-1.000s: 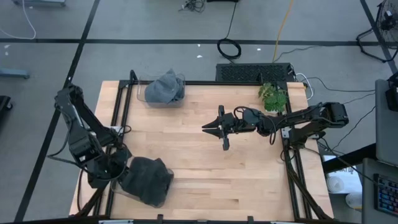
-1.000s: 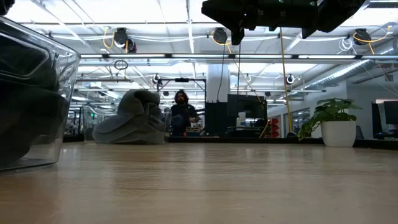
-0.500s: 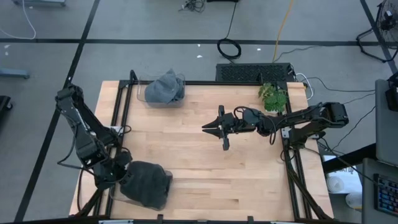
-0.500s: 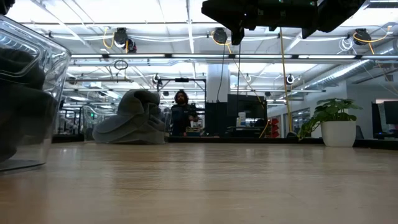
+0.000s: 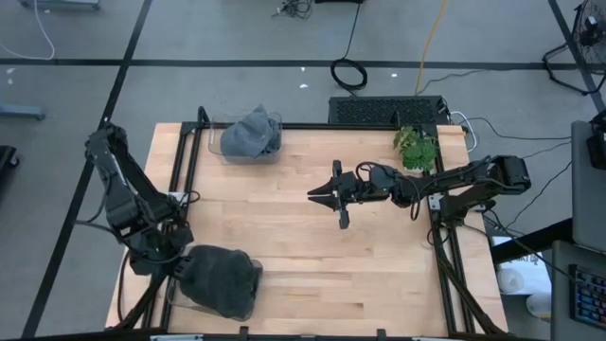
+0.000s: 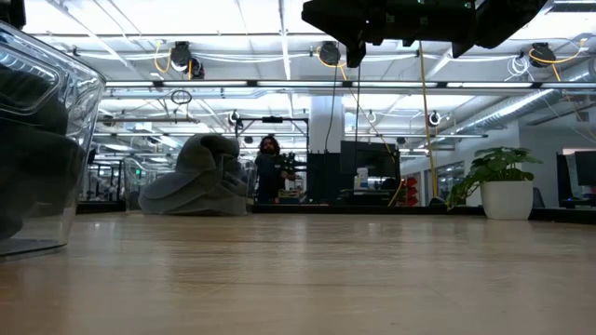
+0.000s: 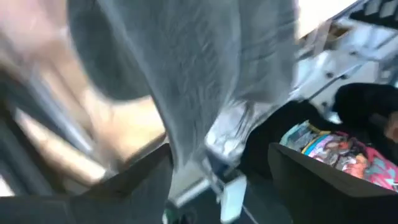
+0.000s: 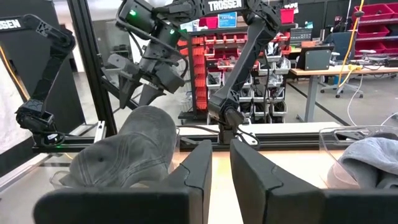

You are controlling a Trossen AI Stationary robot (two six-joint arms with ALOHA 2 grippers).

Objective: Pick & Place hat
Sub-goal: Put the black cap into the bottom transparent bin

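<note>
A dark grey hat (image 5: 222, 281) lies bunched in a clear bin (image 6: 42, 140) at the table's near left corner; it also shows in the right wrist view (image 8: 124, 155) and the left wrist view (image 7: 205, 68). My left gripper (image 5: 169, 260) is open, just left of and above the hat (image 8: 142, 84), with its fingers apart on either side of the cloth. A lighter grey hat (image 5: 251, 134) rests in a second clear bin at the far edge. My right gripper (image 5: 317, 196) hovers level over the table's middle, shut and holding nothing (image 8: 221, 155).
A small potted plant (image 5: 415, 147) stands at the far right. Black frame rails (image 5: 185, 170) run along the table's left and right sides. Bare wood (image 5: 322, 256) spans the middle and near right. A person (image 6: 268, 172) stands in the room beyond the table.
My left gripper has opened and let go of the dark hat. It has also rolled and drawn back a little toward the table's left edge. The hat has settled lower in its bin, which has shifted slightly toward the left.
</note>
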